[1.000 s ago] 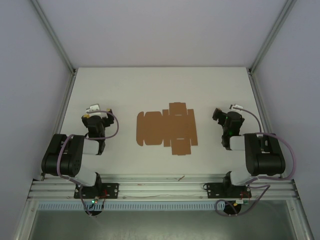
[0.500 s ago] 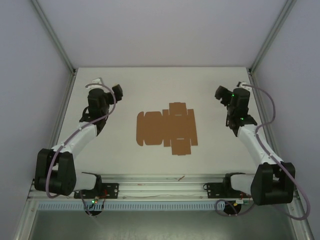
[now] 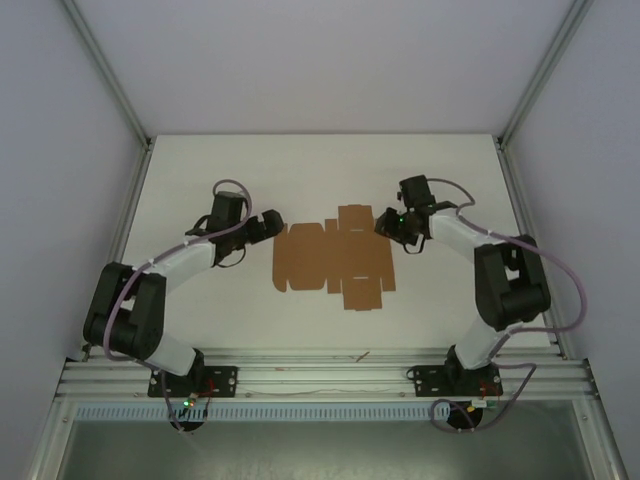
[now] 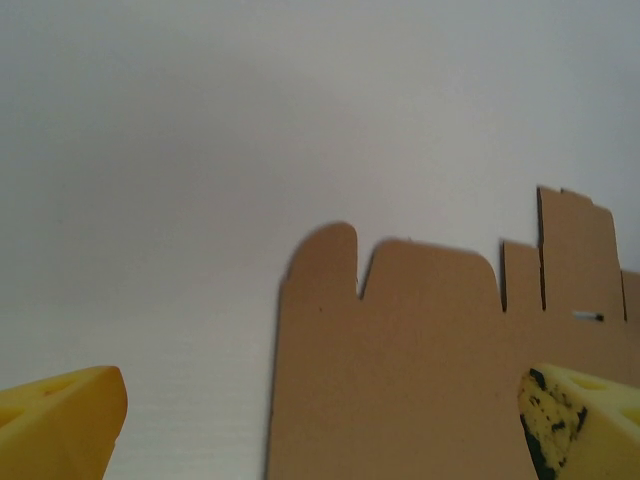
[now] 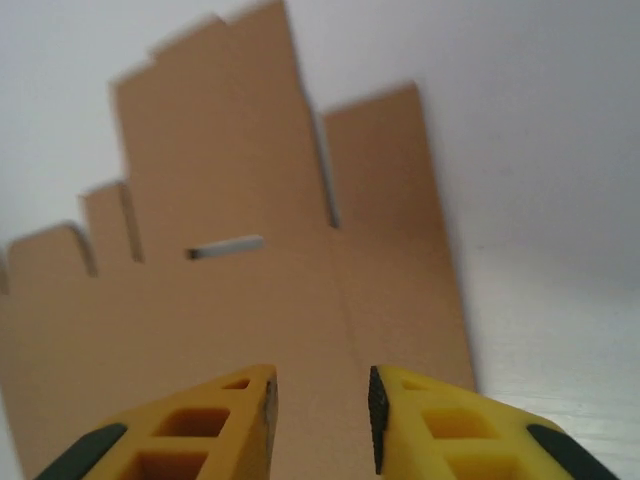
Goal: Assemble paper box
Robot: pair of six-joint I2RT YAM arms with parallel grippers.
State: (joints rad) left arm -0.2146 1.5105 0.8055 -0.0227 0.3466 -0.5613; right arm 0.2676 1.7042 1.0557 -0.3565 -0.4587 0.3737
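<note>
The paper box (image 3: 330, 258) is a flat brown die-cut sheet with flaps and tabs, lying mid-table. My left gripper (image 3: 270, 225) hovers at the sheet's left edge, open wide. In the left wrist view the sheet (image 4: 420, 370) spreads between the two yellow fingers (image 4: 70, 415), nearer the right one. My right gripper (image 3: 385, 225) is over the sheet's upper right part. Its jaws stand close together with a narrow gap (image 5: 321, 410), and the slotted cardboard (image 5: 230, 290) and white table show behind it. Neither gripper holds anything.
The white table (image 3: 200, 170) is bounded by grey walls and slanted aluminium posts (image 3: 110, 75) at the back corners. A metal rail (image 3: 320, 375) with both arm bases runs along the near edge. The right arm's elbow (image 3: 510, 285) rises to the right of the sheet.
Both arms have swung inward from the table's sides until their grippers reached the sheet's left and right edges. The right jaws have narrowed a lot; the left stay wide.
</note>
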